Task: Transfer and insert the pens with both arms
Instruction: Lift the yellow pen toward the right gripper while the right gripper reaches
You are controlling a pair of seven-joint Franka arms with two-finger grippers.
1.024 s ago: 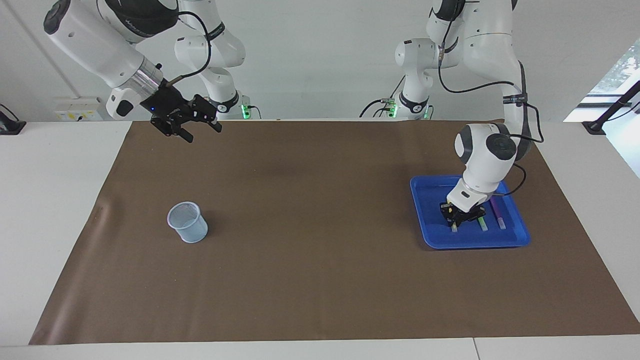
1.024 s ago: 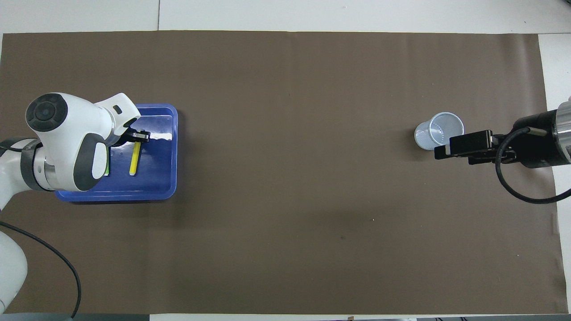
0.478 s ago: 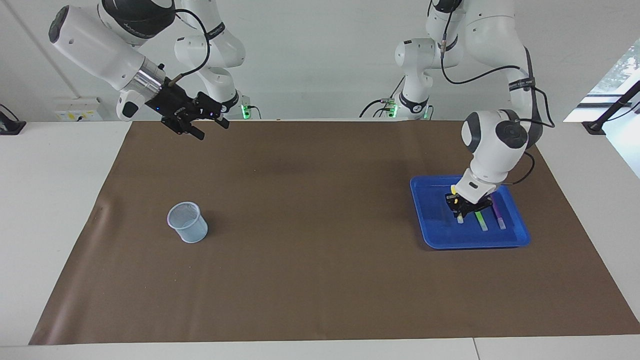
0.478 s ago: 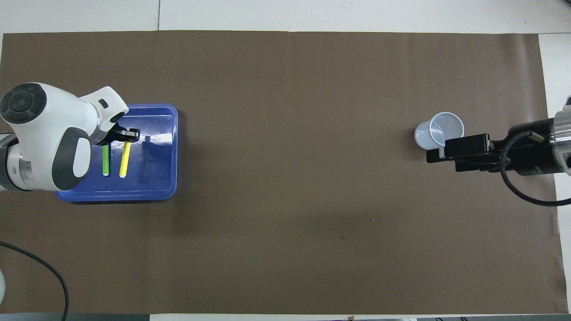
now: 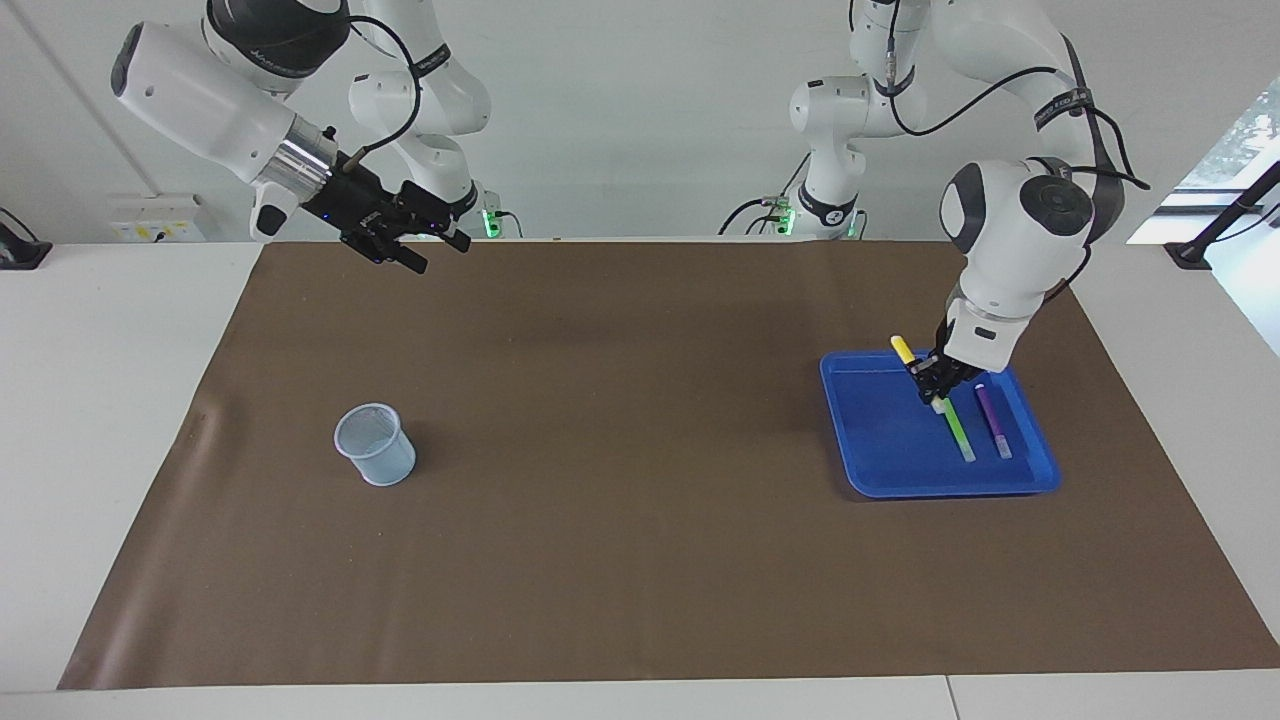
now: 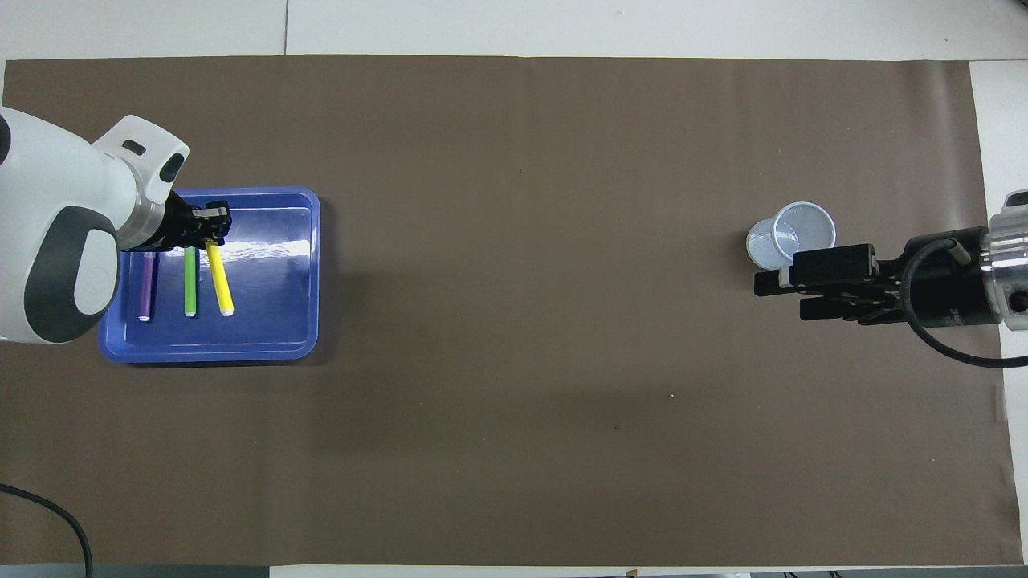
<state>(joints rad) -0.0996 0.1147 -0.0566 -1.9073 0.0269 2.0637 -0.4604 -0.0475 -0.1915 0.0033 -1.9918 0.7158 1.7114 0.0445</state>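
My left gripper [image 5: 935, 378] [image 6: 210, 235] is shut on the yellow pen [image 5: 904, 351] [image 6: 219, 281] and holds it tilted in the air over the blue tray [image 5: 880, 470] [image 6: 281, 325]. Its pale end points down at the tray. The green pen [image 5: 958, 430] [image 6: 190, 281] and the purple pen [image 5: 993, 420] [image 6: 147, 281] lie side by side in the tray. My right gripper [image 5: 438, 254] [image 6: 783, 297] hangs open and holds nothing, high over the brown mat at the right arm's end.
A pale mesh cup [image 5: 375, 445] [image 6: 791, 234] stands upright on the brown mat [image 5: 620, 480] toward the right arm's end. The tray sits at the left arm's end. White tabletop borders the mat.
My left gripper has risen from the tray floor with the yellow pen, uncovering the green and purple pens. The right gripper has drifted a little toward the table's middle.
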